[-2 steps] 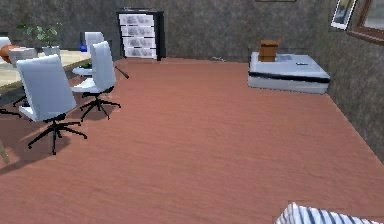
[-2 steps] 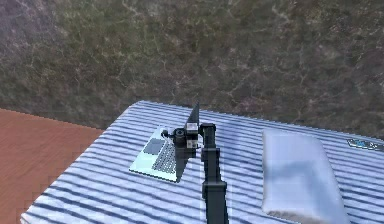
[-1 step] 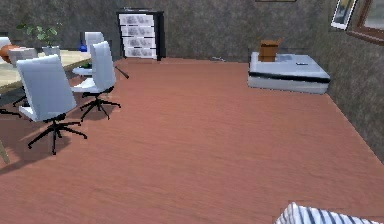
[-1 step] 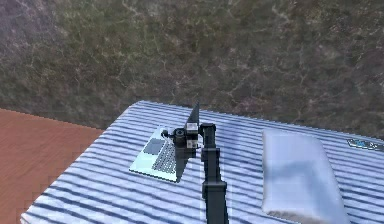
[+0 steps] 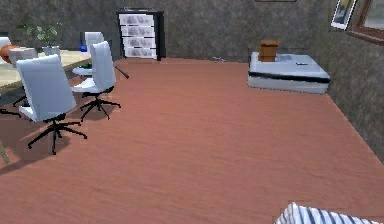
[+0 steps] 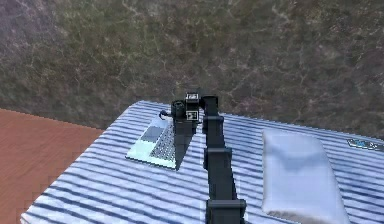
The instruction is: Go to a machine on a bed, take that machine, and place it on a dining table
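While arm (image 6: 221, 170) reaches over striped bed (image 6: 95, 190), I note hand (image 6: 172, 114) at open laptop (image 6: 150, 148) lying on bed. Cannot tell hand's grip or whether it holds anything. Pillow (image 6: 295, 170) near arm. Well apart, dining table (image 5: 8, 76) at forward view's left.

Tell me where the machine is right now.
In the arm side view, the machine lies on the striped bed, left of middle, close by the gripper, with the white pillow off to its right.
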